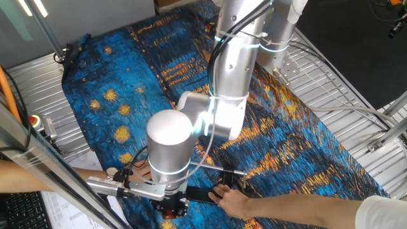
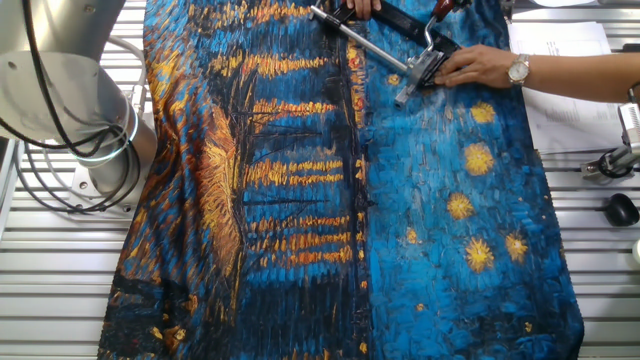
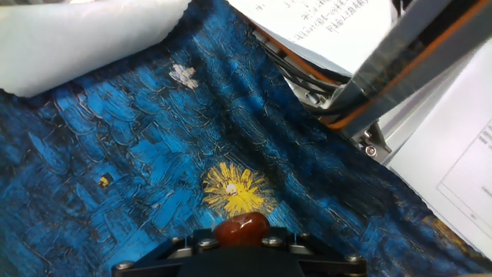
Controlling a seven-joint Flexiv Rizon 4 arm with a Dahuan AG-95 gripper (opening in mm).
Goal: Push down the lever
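The lever's reddish-brown knob (image 3: 241, 228) fills the bottom centre of the hand view, right against the black tip of my gripper (image 3: 240, 246). The jaws show as one black mass with no gap, and nothing sits between them. From one fixed view the gripper (image 1: 170, 205) hangs low over the near table edge, mostly hidden by the silver wrist joint (image 1: 169, 141). The other fixed view shows the knob (image 2: 440, 9) at the top edge, above the silver bracket (image 2: 418, 68) and black clamp frame (image 2: 400, 22).
A person's hand (image 2: 480, 66) with a wristwatch holds the clamp down; another hand (image 1: 232, 200) grips its black frame. A long silver rod (image 2: 365, 32) crosses the clamp. A starry blue cloth (image 2: 400, 220) covers the table. Papers (image 3: 330, 23) and a metal bar (image 3: 415, 61) lie past the cloth edge.
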